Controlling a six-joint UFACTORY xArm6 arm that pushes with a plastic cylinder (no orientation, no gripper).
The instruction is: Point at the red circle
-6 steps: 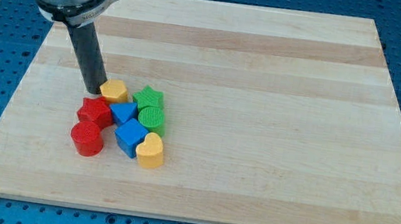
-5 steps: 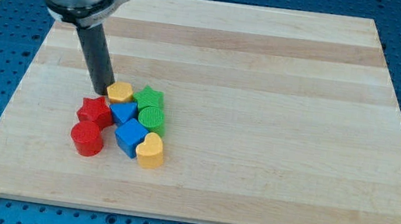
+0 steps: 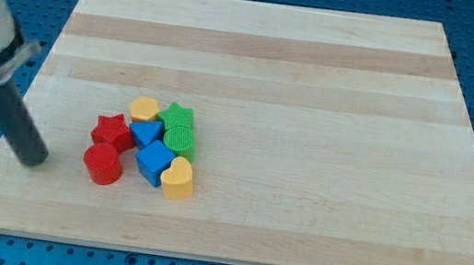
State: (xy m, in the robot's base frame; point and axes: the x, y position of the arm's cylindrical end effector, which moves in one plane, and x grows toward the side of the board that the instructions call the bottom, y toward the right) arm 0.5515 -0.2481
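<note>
Board [image 3: 314,115]: pale wood, banded grain, smooth satin finish. Red circle [image 3: 102,165] and green circle [image 3: 179,136]: matt plastic, the green one's top finely ribbed. My tip [image 3: 31,159]: dark matt rod. Surrounding table [image 3: 6,54]: blue perforated metal.

you've swung my tip [image 3: 32,160] away from the yellow block [image 3: 142,107] toward the view's bottom left, now near the red circle [image 3: 102,165], on its left side.

Bare board separates my tip [image 3: 32,160] from red circle [image 3: 102,165].
</note>
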